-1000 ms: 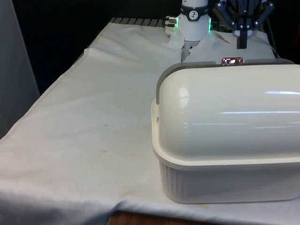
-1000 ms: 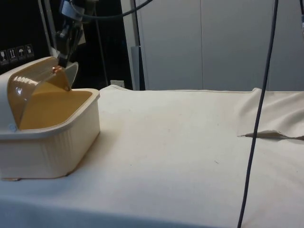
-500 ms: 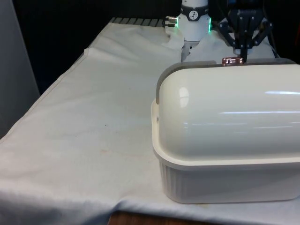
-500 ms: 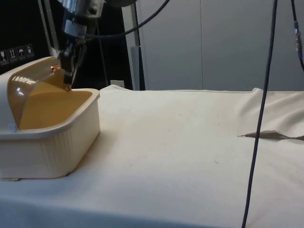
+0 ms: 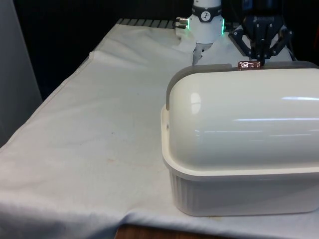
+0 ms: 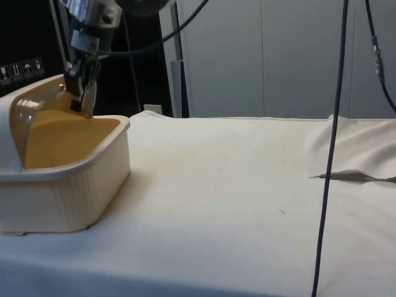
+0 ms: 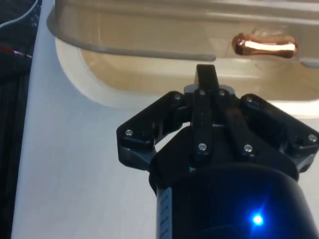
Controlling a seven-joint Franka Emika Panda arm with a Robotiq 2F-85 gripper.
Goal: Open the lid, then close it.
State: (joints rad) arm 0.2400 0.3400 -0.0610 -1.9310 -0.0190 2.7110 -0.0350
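A cream bread box (image 5: 239, 194) with a ribbed lower tub is set on the white cloth, at the front view's right, its rounded back turned to that camera. Its curved, translucent roll-top lid (image 6: 37, 105) is seen rolled up and back in the side view, so that the tub's mouth stands open and its tan interior is shown. A small copper-coloured handle (image 7: 264, 46) is fixed near the lid's edge, at the top of the dome (image 5: 249, 64).
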